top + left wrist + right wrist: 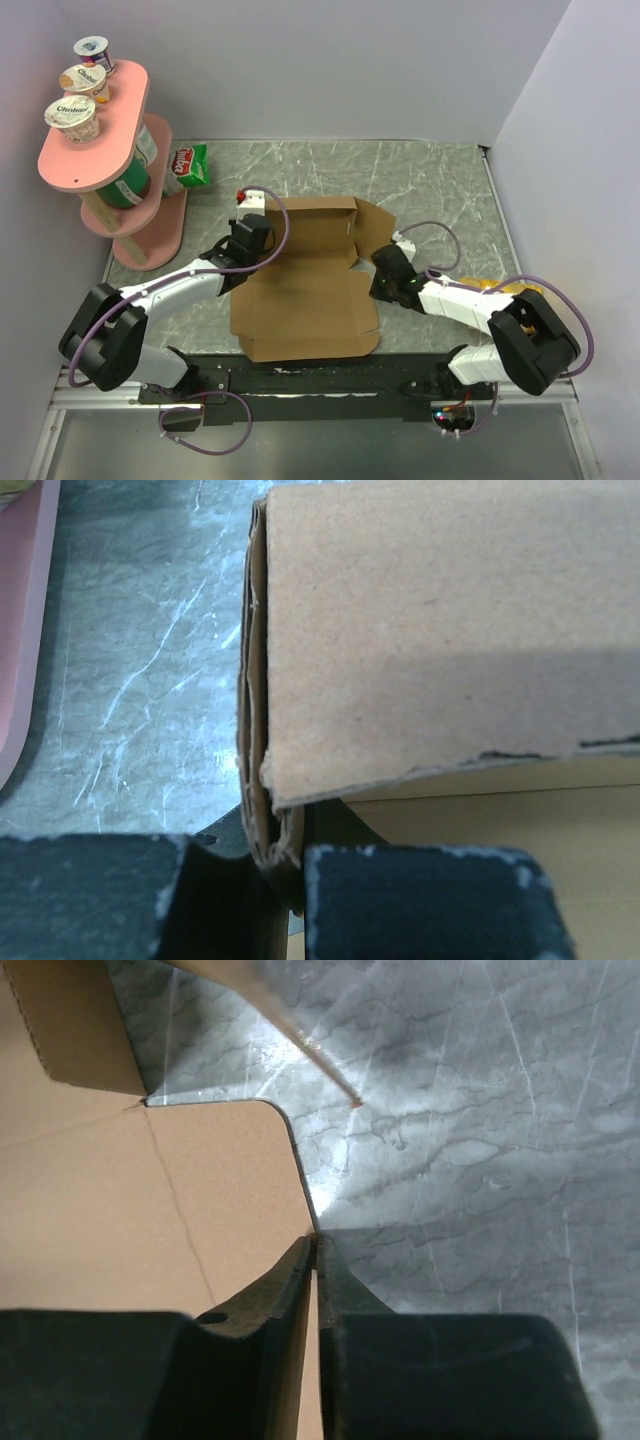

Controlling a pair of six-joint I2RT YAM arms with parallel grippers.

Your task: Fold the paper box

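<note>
The plain brown cardboard box point(305, 290) lies half folded on the grey marbled table point(430, 175). The right hand point(316, 1260) is clamped on its right flap; the left hand point(245, 875) seems to pinch the left wall (view too close). Uneven pulling may tear a crease.

The left arm reaches from the lower left of the frame up toward centre, its pincer point(250, 238) clamped with a finger on each side of the left wall of the paper box point(305, 300). The right arm bends in from the lower right, its pincer point(378, 278) pinching the box's right edge, fingers almost meeting.
</note>
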